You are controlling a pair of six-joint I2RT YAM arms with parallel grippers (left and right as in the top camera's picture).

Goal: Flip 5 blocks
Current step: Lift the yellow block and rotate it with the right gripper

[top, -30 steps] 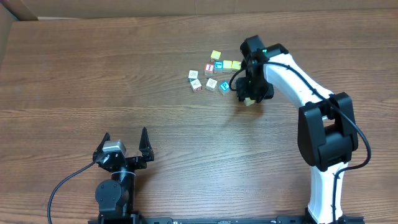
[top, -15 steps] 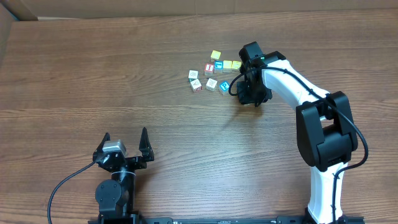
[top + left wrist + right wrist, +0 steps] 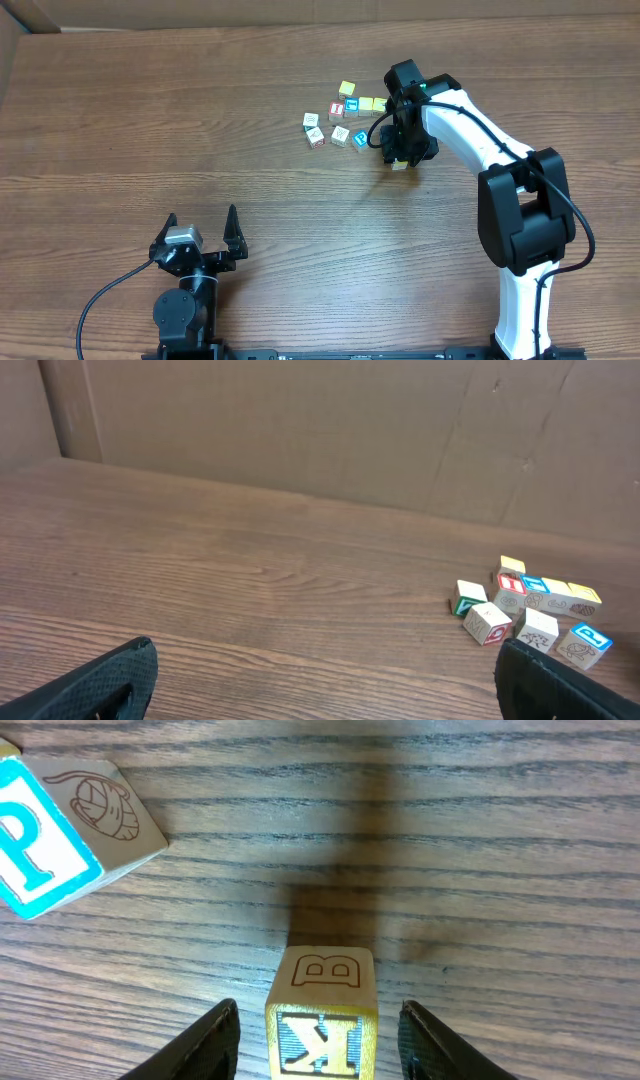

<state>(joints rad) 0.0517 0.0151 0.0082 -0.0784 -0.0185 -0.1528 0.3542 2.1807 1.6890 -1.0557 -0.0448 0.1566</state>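
Several small wooden letter blocks (image 3: 345, 118) lie in a loose cluster at the far middle of the table, among them one with a blue "P" (image 3: 361, 139) (image 3: 40, 840) (image 3: 585, 640). One block (image 3: 399, 163) (image 3: 322, 1020) stands apart to the right of the cluster, a yellow-bordered "K" on its top face and a "B" on its side. My right gripper (image 3: 401, 152) (image 3: 318, 1020) is open around it, with a gap between the block and each finger (image 3: 215, 1045). My left gripper (image 3: 200, 238) (image 3: 325, 690) is open and empty at the near left.
A cube with a red "I" (image 3: 337, 109) (image 3: 510, 584) sits inside the cluster. A yellow-topped cube (image 3: 347, 89) lies at its far edge. Brown cardboard walls (image 3: 300, 420) stand behind the table. The right arm (image 3: 500, 160) stretches from the near right.
The right gripper dipped over the lone block and hid it half a second ago. It has since drawn back a little, and the block shows beneath it again. The left arm has not moved.
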